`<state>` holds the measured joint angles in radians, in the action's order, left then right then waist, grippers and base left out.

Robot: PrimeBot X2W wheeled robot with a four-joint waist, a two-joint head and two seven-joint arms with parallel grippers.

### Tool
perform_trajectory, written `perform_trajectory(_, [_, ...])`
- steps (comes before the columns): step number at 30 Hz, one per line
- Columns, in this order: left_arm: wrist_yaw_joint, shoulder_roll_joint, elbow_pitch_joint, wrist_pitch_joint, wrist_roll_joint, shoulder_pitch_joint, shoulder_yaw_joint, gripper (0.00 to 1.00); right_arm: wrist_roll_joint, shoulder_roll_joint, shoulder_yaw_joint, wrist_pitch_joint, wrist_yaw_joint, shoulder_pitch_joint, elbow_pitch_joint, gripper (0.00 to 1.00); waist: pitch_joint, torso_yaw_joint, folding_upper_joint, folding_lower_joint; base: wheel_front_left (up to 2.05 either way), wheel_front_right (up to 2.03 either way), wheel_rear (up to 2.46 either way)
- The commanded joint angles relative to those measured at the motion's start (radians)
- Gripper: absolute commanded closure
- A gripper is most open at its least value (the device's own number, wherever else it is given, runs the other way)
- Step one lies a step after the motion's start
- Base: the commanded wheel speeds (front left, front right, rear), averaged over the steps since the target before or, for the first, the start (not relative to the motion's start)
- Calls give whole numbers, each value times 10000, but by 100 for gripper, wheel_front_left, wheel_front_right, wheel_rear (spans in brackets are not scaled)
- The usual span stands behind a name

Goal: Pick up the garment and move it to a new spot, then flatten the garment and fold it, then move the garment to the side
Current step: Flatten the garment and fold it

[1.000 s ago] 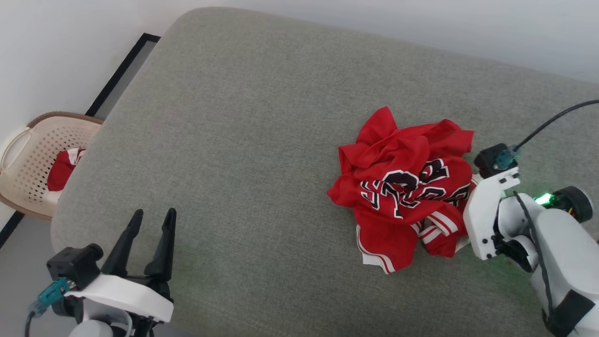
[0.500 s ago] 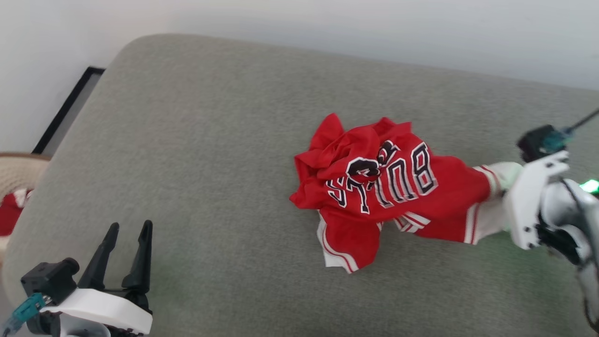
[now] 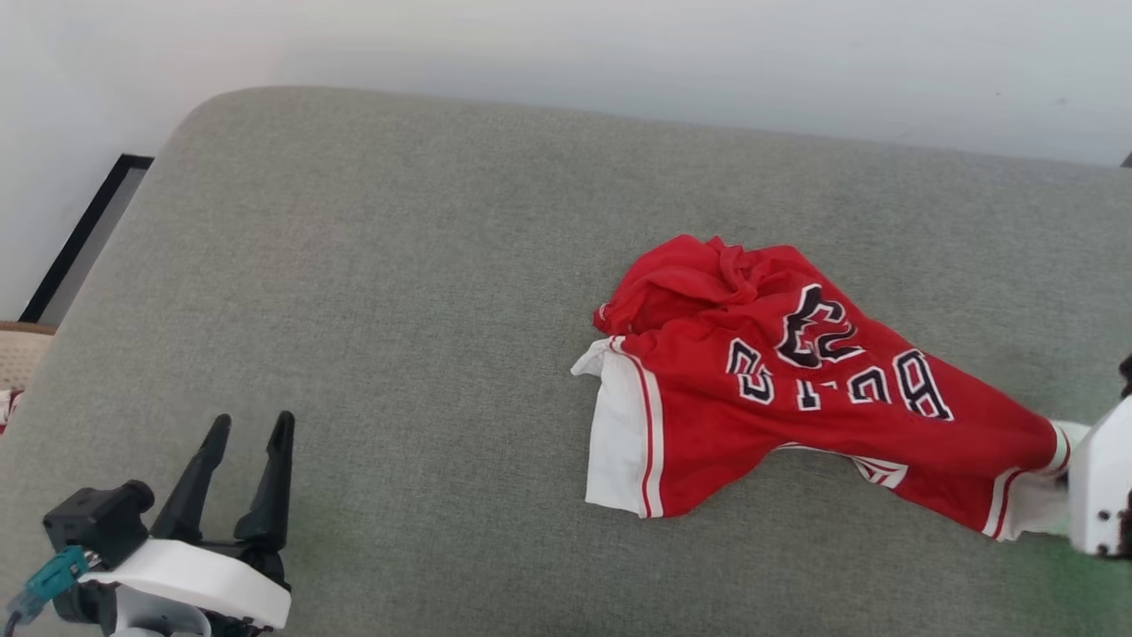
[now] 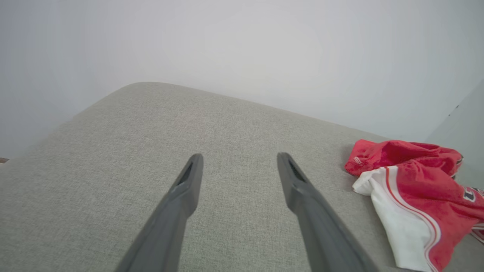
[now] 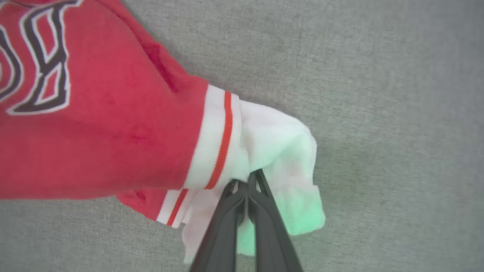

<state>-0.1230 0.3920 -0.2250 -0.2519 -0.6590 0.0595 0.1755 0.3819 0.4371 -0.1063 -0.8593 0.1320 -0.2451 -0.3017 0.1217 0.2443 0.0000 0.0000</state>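
Observation:
The garment is a red jersey with white sleeves, striped trim and black lettering, stretched across the right half of the grey cushion. Its right white sleeve is pinched in my right gripper, which is shut on the cloth; in the head view that arm's white casing stands at the right edge. The jersey's other white sleeve lies at the right of the left wrist view. My left gripper hovers open over the cushion's front left, far from the cloth, fingers apart with nothing between them.
The cushion runs up to a white wall behind. A strip of dark-edged floor lies off its left end, and a beige basket rim peeks in at the far left edge.
My right gripper closed on the white sleeve and pulled it to the right, dragging the bunched jersey out into a long stretched shape. The head camera swung right. The left arm stayed put.

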Motion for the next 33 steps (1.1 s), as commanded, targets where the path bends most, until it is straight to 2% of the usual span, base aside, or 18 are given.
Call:
perform_trajectory(1, [2,55,-15,10,4,129,19,0,-120,-96,-54,96,-24,79,-145,100,31,28,0,0,0,0,0])
perform_trajectory(2, [-4,67,-17,26,-13,189,52,0,-256,-163,-68,198,-24,48,-277,100,58,47,0,0,0,0,0])
perform_trajectory(3, [-10,81,-21,49,-30,230,83,0,-304,-301,-108,334,-24,-58,-450,85,87,45,0,0,0,0,0])
perform_trajectory(4, [-14,92,-28,79,-47,250,113,0,-336,-445,-188,483,-24,-192,-626,63,107,42,0,0,0,0,0])
perform_trajectory(5, [-20,113,-32,116,-63,267,149,0,-473,-489,-178,628,-24,-291,-766,50,116,42,0,0,0,0,0])
perform_trajectory(6, [-25,156,-28,129,-43,292,186,0,-530,-542,-140,733,-23,-382,-902,0,117,27,0,0,0,0,0])
perform_trajectory(11, [-37,366,70,455,-2,440,369,0,-569,-531,312,1018,-23,-755,-1015,0,7,-199,0,0,0,0,0])
perform_trajectory(18, [-43,727,432,1208,-105,434,602,0,-413,-496,493,1848,-23,-817,77,0,-202,-884,0,0,0,0,0])
perform_trajectory(29, [-14,1033,1125,2747,-414,617,1135,0,-1124,-1673,165,4241,-16,-442,2211,0,-185,-2260,0,0,0,0,0])
perform_trajectory(30, [3,992,1207,3107,-563,651,1271,0,-1295,-1975,118,4870,-16,-318,2526,0,-147,-2527,0,0,0,0,0])
perform_trajectory(31, [3,992,1207,3107,-563,651,1271,0,-1295,-1975,118,4870,-16,-318,2526,0,-147,-2527,0,0,0,0,0])
perform_trajectory(33, [51,993,1263,3469,-627,735,1411,0,-1526,-2270,54,5622,-16,-253,2807,0,-97,-2785,0,0,0,0,0])
